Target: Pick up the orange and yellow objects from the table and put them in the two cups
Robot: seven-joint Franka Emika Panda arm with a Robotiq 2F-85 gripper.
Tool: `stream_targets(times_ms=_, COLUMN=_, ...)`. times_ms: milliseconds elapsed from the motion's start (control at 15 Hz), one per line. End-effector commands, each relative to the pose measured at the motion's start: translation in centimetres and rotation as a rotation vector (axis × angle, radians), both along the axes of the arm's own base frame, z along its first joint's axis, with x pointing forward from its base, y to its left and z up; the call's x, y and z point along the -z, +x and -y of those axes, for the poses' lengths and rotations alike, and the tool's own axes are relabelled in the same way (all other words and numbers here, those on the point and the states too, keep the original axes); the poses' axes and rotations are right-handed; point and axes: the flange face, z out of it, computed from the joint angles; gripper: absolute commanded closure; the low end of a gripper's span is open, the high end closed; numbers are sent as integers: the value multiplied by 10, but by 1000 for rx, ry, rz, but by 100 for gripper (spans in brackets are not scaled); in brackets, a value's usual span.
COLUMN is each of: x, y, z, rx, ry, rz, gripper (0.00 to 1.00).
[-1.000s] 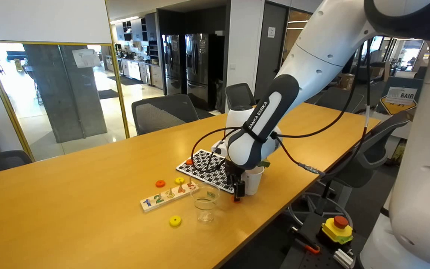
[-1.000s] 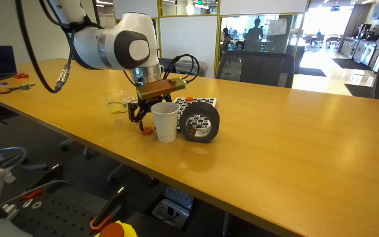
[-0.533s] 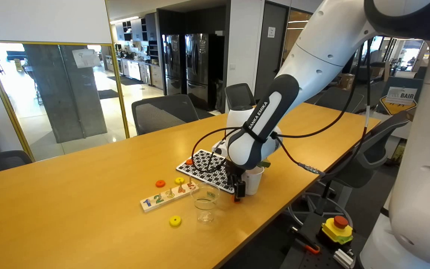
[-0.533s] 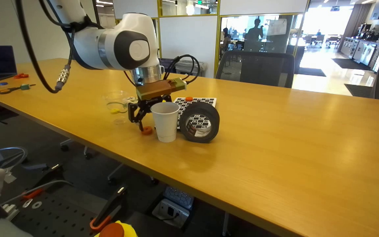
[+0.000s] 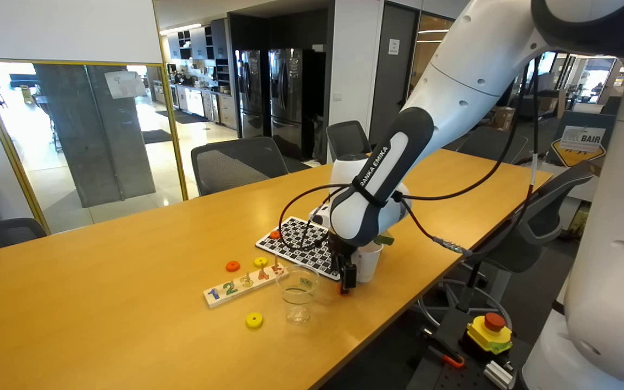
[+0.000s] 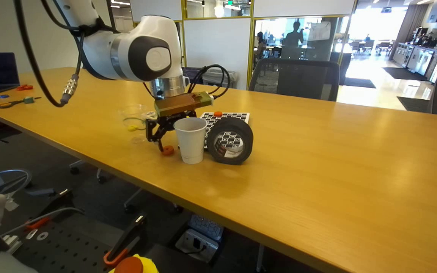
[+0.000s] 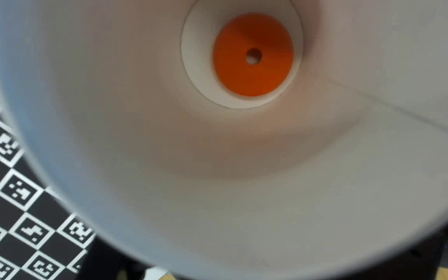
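1. Wrist view: the white cup fills most of the frame, its tapering wall smooth and paper-like with a fine seam; an orange disc, pierced by a round hole, lies flat on the cup's floor.
2. That cup stands upright on the table, glossy wood, just beside the tape, a black ring set on edge.
3. At a fingertip of the gripper a second orange disc lies on the table, near the white cup; whether disc and fingertip touch is hard to say.
4. The jaws stand spread wide and have hold of nothing that shows.
5. The clear cup, thin see-through plastic, stands upright with a yellow disc near it; in an exterior view yellow shows through its wall.
6. Beside the strip, pale wood with pegs and coloured numerals, lie a second yellow disc and a third orange disc; a fourth orange disc sits on the board, flat and checkered black and white.
7. Blur softens the white cup's rim in the wrist view, and the frame cuts off its upper part.
8. In an exterior view that cup hides part of the gripper; in both exterior views part of the board is covered.
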Motion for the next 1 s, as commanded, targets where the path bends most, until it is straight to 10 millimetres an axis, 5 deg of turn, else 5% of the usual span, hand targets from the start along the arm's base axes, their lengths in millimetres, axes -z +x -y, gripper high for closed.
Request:
stream_targets(times_ms=0, x=-10, y=-4, z=-1, rx=17, ry=14, rz=9, gripper=0)
stream_targets(times_ms=933, x=-15, y=-22, z=-12, rx=40, ry=28, rz=-10, gripper=0)
